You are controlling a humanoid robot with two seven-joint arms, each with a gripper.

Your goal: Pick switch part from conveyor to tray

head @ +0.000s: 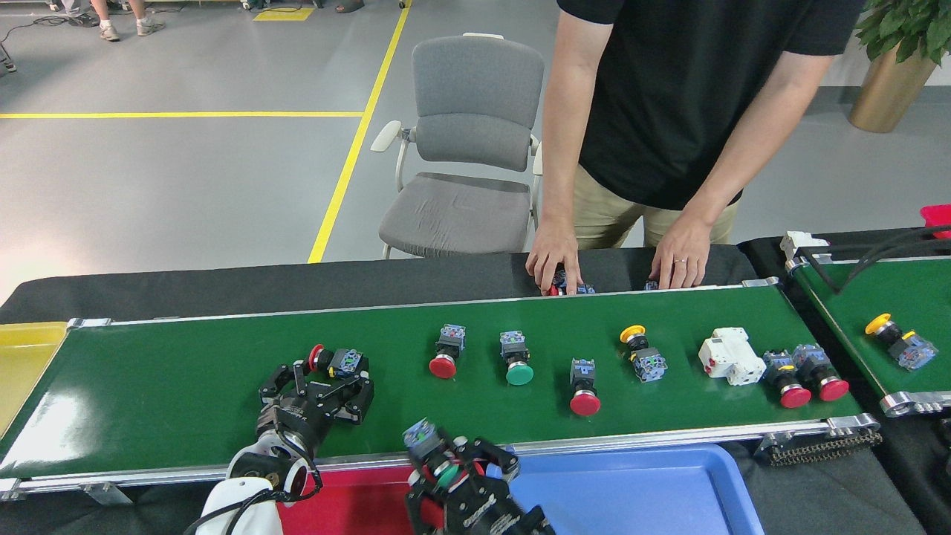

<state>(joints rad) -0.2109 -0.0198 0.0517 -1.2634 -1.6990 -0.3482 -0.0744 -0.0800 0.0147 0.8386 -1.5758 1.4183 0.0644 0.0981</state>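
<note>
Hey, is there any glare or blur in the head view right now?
Head view: bright glare on the conveyor's near-left end; right gripper and its green switch slightly blurred; floor washed out at the left edge; the rest sharp.

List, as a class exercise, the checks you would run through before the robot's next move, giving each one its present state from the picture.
1. Right pincer holds a switch: ok, it is shut on a green-button switch.
2. Held switch is lifted off the conveyor: ok, it sits over the near rail.
3. Blue tray has free room: ok, its visible floor is bare.
4. Which tray suits a green part, blue or red tray: cannot tell.
5. Left pincer is open and lined up with the red-button switch: ok, open just short of it.
6. Person's hands are off the belt: ok, they rest on the black far edge.
</note>
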